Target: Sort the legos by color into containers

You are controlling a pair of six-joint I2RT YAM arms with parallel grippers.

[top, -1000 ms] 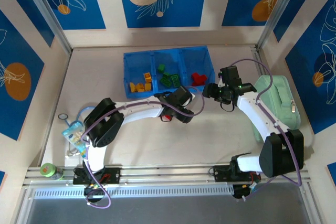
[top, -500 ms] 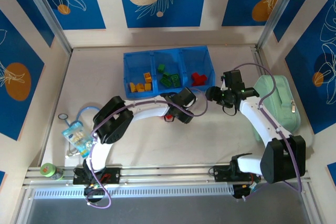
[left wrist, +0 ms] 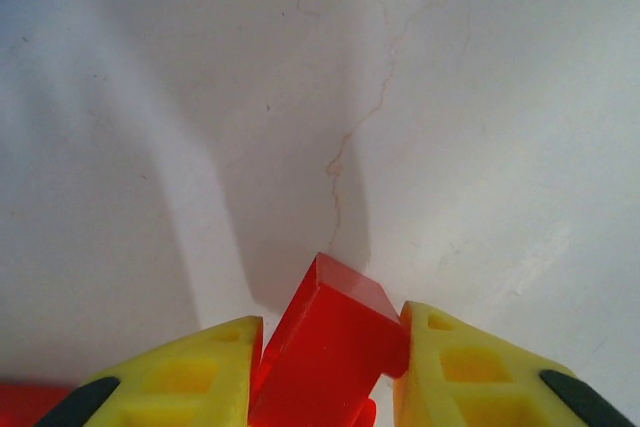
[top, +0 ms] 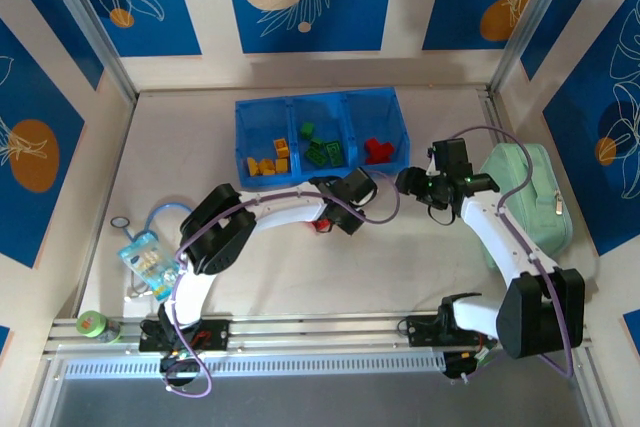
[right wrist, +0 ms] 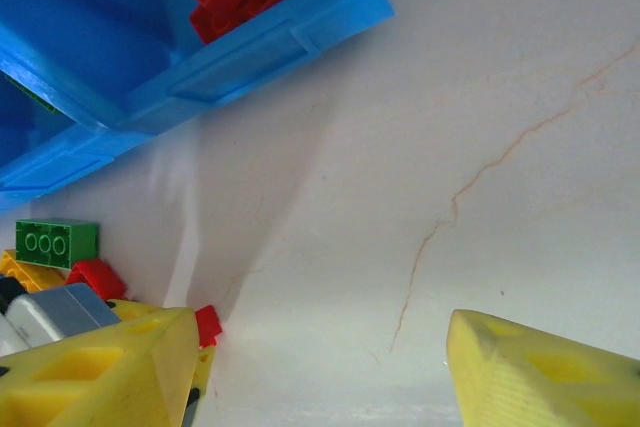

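My left gripper is down on the table just in front of the blue tray and is shut on a red lego, which stands tilted between the yellow fingers. Each of the tray's three containers holds legos: yellow-orange ones on the left, green ones in the middle, red ones on the right. My right gripper hovers open by the tray's front right corner with nothing between its fingers. In the right wrist view a loose green lego lies beside the left gripper.
A pale mint-green pouch lies along the right wall under my right arm. A snack packet, a blue stethoscope and a green-lidded jar sit at the near left. Bare table stretches in front of both grippers.
My left gripper has closed on the red lego in front of the tray. My right gripper has drawn back a little to the right, away from the tray corner.
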